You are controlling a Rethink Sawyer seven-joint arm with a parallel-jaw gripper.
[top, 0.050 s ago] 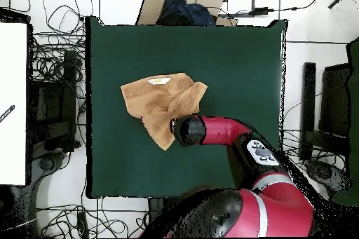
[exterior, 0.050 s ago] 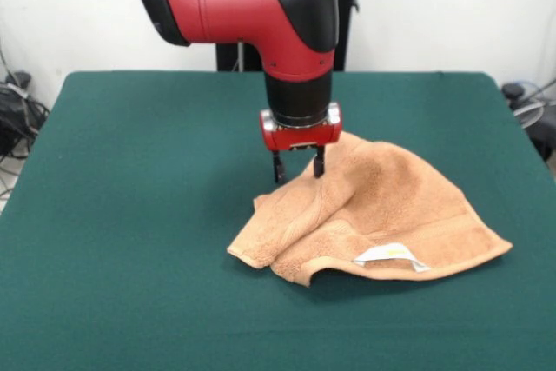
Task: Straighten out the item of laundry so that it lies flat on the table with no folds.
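1. The tool (exterior, 0.050 s ago: pixel 298 165) has its 2 fingers down on the towel's (exterior, 0.050 s ago: pixel 382 215) far edge, still open.
2. The towel lies rumpled mid-desk (exterior, 0.050 s ago: pixel 130 215), white label (exterior, 0.050 s ago: pixel 389 255) up.
3. The arm (top, 0.050 s ago: pixel 224 130) overhangs part of the towel; cables (top, 0.050 s ago: pixel 49 61) surround the desk.

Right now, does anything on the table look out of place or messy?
Yes: the towel is rumpled, bunched into folds beside the gripper with one edge curled over, label showing, instead of lying flat on the table.
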